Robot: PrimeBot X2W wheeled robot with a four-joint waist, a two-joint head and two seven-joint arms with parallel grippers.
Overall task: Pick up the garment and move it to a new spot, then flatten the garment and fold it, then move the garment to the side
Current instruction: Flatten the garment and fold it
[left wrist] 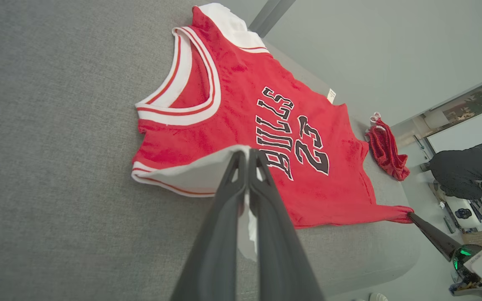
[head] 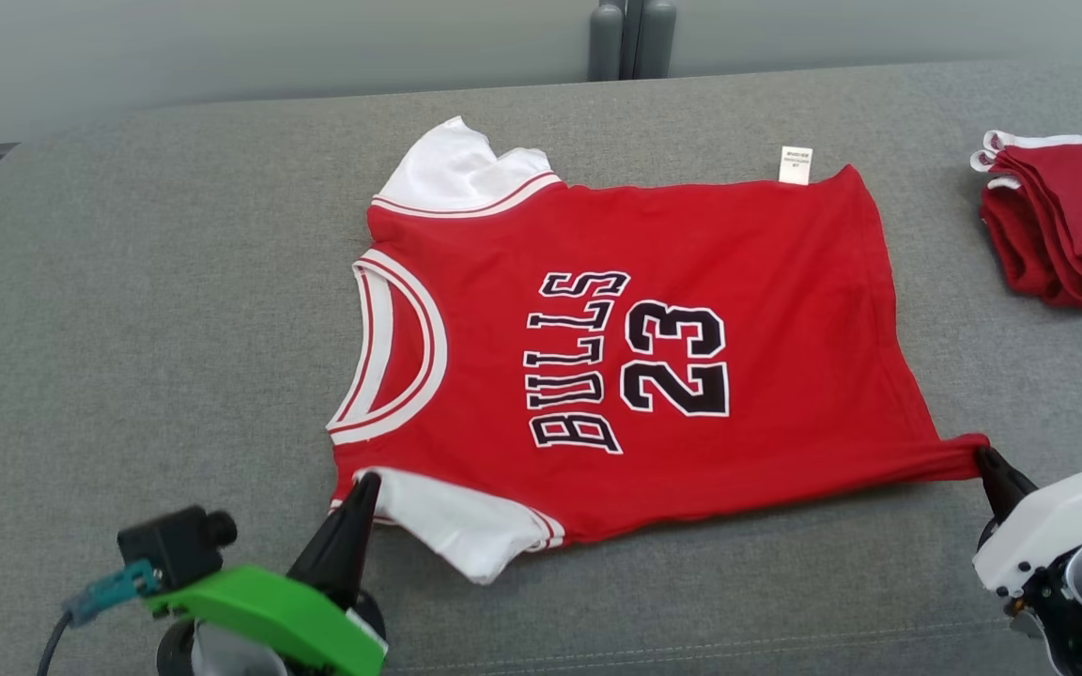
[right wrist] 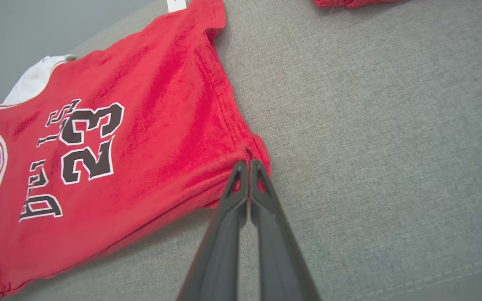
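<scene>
Surface: a broad grey woven pad (head: pixel 128 329) with rounded corners and a stitched seam (head: pixel 691 648) along its near edge.
Room: a plain pale wall (head: pixel 222 47) stood behind the pad, with a pair of dark grey posts (head: pixel 630 38) against it at the far middle.
Garment: the red jersey (head: pixel 785 329) lay spread flat at the middle of the pad, print side up. Its neckline (head: pixel 391 347) pointed to the robot's left and its hem to the right.
Print: "BULLS" and "23" in black with white edging, running sideways as I looked at it.
Tag: a small white label (head: pixel 796 164) stuck out at the far hem corner.
Folded pile: a stack of red cloth (head: pixel 1067 225) with white trim sat at the far right of the pad, well apart from the jersey.
Left gripper: the left gripper (head: pixel 369 481) had its fingers pressed together on the near white sleeve (head: pixel 447 526). From the wrist, white cloth showed squeezed between them.
Right gripper: the right gripper (head: pixel 984 457) was pinched tight on the near hem corner (head: pixel 959 451), which was drawn out into a point toward it.
Cloth tension: the near edge of the jersey was lifted off the pad at the two grips and sagged between them.
</scene>
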